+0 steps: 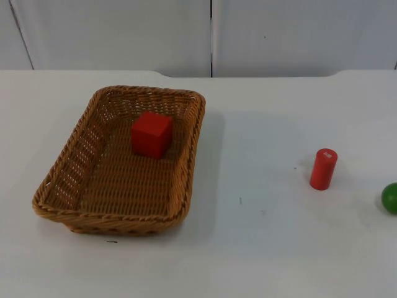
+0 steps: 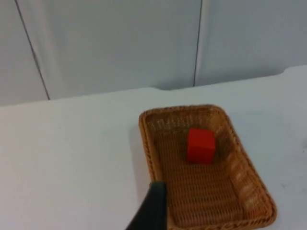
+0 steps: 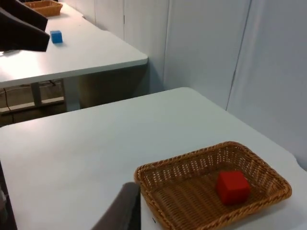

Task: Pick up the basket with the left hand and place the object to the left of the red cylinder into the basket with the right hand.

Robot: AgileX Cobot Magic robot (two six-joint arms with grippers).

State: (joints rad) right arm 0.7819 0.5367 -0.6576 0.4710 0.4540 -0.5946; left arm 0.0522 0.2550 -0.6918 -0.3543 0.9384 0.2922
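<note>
The rectangular woven wicker basket (image 1: pixel 118 164) sits flat on the white desk (image 1: pixel 260 248), and the red cube (image 1: pixel 151 134) lies inside it, toward its far end. The upright red cylinder (image 1: pixel 323 169) stands on the desk well apart from the basket, with a green ball (image 1: pixel 390 198) just beyond the cylinder on the side away from the basket.

Assessment: the cube is already in the basket and nothing remains between basket and cylinder, so the transfer looks done.

The left claw (image 2: pixel 152 208) is away from the basket; the right claw (image 3: pixel 122 208) is away from it too. Whether either claw is apart or together cannot be told.

Recommendation: any remaining lift should clamp the rim squarely and keep the basket level, or the cube may slide.
</note>
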